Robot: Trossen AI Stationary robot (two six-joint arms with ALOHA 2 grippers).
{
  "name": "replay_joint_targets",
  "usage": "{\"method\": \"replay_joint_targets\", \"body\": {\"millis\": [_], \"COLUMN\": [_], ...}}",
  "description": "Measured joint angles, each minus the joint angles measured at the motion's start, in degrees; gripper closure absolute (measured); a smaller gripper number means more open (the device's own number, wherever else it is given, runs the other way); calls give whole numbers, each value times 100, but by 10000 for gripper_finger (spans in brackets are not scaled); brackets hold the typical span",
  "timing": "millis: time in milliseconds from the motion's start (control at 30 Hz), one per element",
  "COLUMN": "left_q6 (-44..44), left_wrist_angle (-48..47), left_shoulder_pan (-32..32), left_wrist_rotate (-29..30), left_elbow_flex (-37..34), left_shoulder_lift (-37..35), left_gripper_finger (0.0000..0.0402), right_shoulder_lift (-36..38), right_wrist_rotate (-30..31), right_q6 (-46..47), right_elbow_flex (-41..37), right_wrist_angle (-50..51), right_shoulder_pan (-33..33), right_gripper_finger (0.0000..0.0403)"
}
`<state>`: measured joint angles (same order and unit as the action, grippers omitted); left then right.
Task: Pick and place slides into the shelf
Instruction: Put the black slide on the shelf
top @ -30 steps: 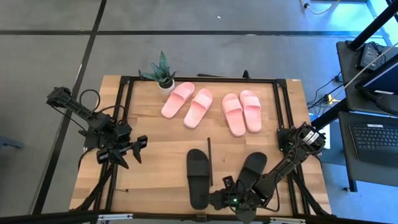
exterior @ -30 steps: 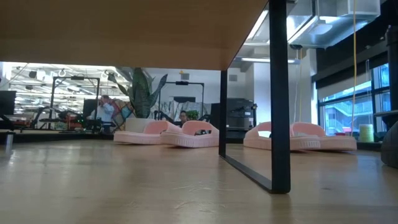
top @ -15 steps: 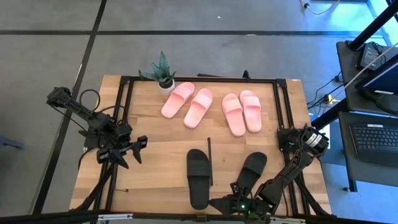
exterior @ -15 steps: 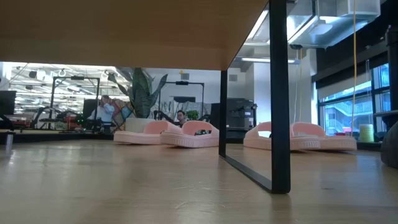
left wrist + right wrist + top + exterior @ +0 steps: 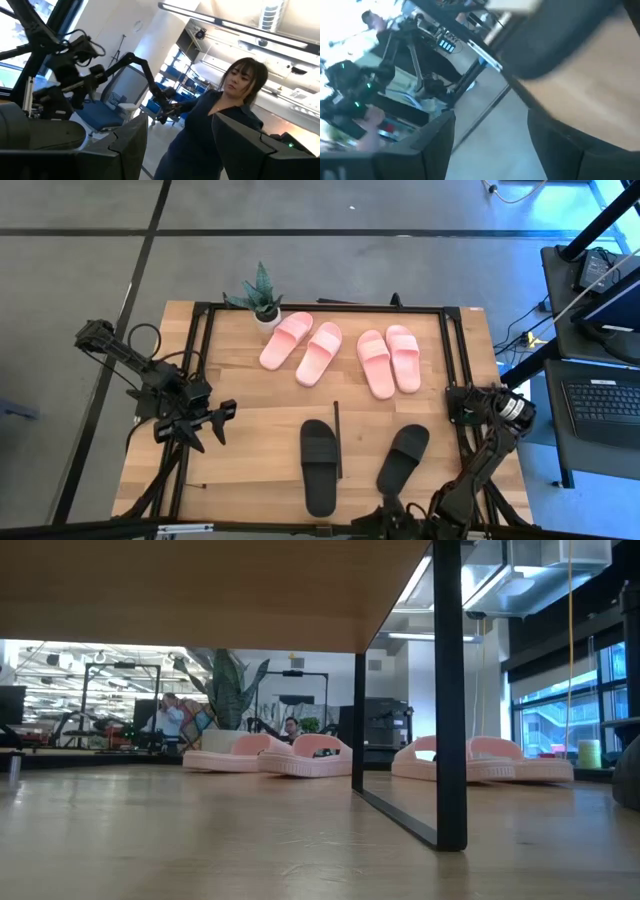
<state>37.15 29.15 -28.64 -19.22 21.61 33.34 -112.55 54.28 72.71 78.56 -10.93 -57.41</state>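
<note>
Right gripper [image 5: 405,525] sits at the near table edge, mostly cut off in the overhead view. Wrist view shows its fingers [image 5: 437,145] spread wide, nothing between them. It hangs just near of the right black slide [image 5: 402,459], not touching it.

Left gripper [image 5: 205,423] is parked over the left side of the table, fingers [image 5: 129,142] wide apart and empty, pointing out into the room. A person [image 5: 220,120] stands in that direction, beyond the table.

Both black slides lie on the near half of the table [image 5: 250,435]. Left black slide [image 5: 320,465] lies straight; the right one is angled, toe toward the far right. A thin black bar [image 5: 338,440] lies between them, close beside the left one.

Further back: two pink pairs side by side, left pair [image 5: 302,347] and right pair [image 5: 390,360], flat on the table. Potted plant [image 5: 261,298] at the far edge, just beside the left pair.

The shelf [image 5: 300,585] only shows in the low view: wood board overhead, black end frame [image 5: 447,700] down to the table. Pink slides [image 5: 265,753] sit beyond it. Can't tell whether any slide counts as placed.

Risks, my read:
- Right arm is folded tight at the edge, so reaching the angled black slide could drag it sideways instead of gripping it.
- The bar could catch a finger going for the left black slide.
- Soft wide straps may squash and slip out of a pinch mid-carry.
- Low clearance under the board: a tilted slide could clip the frame.
</note>
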Motion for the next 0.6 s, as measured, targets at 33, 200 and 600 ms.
{"method": "replay_joint_targets", "body": {"millis": [33, 200, 600], "left_q6": [-2, -2, -24], "left_wrist_angle": [2, 0, -5], "left_shoulder_pan": [-2, -1, 0], "left_wrist_rotate": [0, 4, 7], "left_elbow_flex": [0, 0, 0], "left_shoulder_lift": [0, 0, 0], "left_gripper_finger": [191, 191, 191], "right_shoulder_lift": [0, 0, -390], "right_wrist_rotate": [-6, -122, -941], "right_q6": [-400, -1889, -2307], "right_elbow_flex": [115, 590, 643], "right_wrist_angle": [10, -2, -279], "right_shoulder_pan": [40, 186, 298], "right_gripper_finger": [154, 154, 154]}}
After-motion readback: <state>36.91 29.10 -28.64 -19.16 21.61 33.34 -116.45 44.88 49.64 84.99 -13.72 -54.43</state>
